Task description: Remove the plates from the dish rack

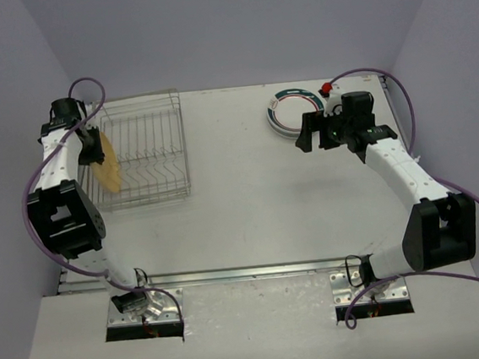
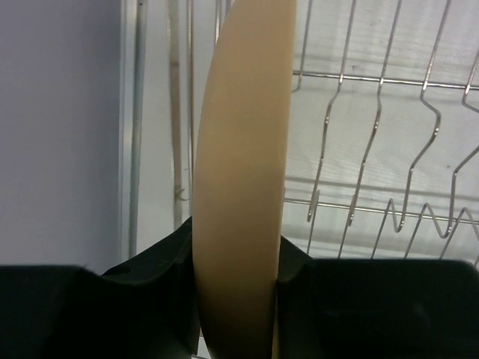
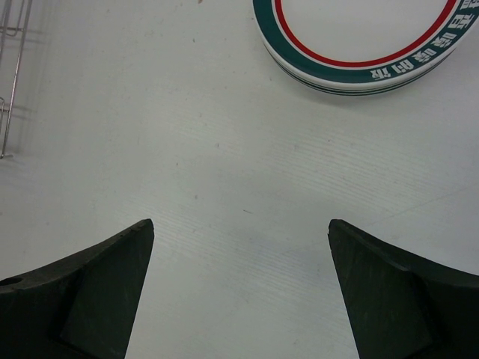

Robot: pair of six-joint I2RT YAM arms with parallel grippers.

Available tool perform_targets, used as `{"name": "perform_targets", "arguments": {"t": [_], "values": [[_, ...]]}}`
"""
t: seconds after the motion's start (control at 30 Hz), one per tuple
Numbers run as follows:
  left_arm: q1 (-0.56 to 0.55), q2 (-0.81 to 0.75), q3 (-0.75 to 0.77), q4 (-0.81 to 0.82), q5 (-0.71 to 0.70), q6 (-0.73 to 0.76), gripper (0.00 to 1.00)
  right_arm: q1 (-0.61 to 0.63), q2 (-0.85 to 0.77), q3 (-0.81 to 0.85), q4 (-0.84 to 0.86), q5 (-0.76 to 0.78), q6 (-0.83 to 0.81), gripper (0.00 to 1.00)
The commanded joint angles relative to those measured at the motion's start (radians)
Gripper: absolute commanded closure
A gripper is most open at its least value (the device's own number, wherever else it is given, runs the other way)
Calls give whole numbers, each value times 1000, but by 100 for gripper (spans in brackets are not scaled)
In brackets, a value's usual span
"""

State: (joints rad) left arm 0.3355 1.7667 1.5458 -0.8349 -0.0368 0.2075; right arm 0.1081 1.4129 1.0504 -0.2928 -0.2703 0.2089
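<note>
The silver wire dish rack (image 1: 147, 146) stands at the far left of the table. An orange-tan plate (image 1: 107, 162) stands on edge at its left side. My left gripper (image 1: 92, 147) is shut on this plate's rim; in the left wrist view the plate (image 2: 243, 187) fills the gap between both fingers (image 2: 150, 299). A stack of white plates with teal rims and a red ring (image 1: 288, 111) lies flat at the far right, and shows in the right wrist view (image 3: 359, 37). My right gripper (image 1: 318, 134) is open and empty just in front of the stack (image 3: 241, 232).
The rack's remaining slots (image 2: 374, 149) show no other plates. A small red object (image 1: 326, 87) sits on my right gripper, at the end of its cable. Purple cables loop off both arms. The table's near edge has a metal rail (image 1: 248, 272).
</note>
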Motion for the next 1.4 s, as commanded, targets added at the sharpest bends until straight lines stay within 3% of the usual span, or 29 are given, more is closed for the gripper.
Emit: {"name": "perform_targets", "arguments": {"t": [0.0,0.3,0.53,0.83,0.93,1.0,1.03,1.07,1.1,1.17,1.2,1.27,1.37], "values": [[4,-77,6,64,-45,-13,80,1,-12,30,24,-16,10,1],[-23,-127,47,73,-109,21,100,1,-12,26,24,-26,22,1],[-104,-187,64,102,-232,110,100,1,-18,21,24,-33,27,1],[-259,-310,5,300,-559,337,100,2,-36,23,21,-45,33,1],[-263,-334,38,291,-534,357,100,2,-51,20,26,-68,37,1],[-265,-349,118,210,-346,319,100,2,-77,8,51,-126,50,1],[-265,-357,119,160,-341,301,100,2,-88,2,61,-152,51,1],[-265,-373,155,65,-142,264,100,1,-106,-6,83,-208,71,1],[-265,-383,161,48,-108,241,100,1,-117,-9,97,-246,75,1],[-265,-429,162,-16,149,199,100,2,-136,-13,138,-344,110,1],[-265,-437,155,-20,188,190,100,2,-144,-14,147,-359,118,1],[-265,-469,113,-48,429,145,100,2,-161,-15,198,-433,180,1],[-265,-470,74,-93,654,109,100,22,-167,7,247,-470,229,2]]}}
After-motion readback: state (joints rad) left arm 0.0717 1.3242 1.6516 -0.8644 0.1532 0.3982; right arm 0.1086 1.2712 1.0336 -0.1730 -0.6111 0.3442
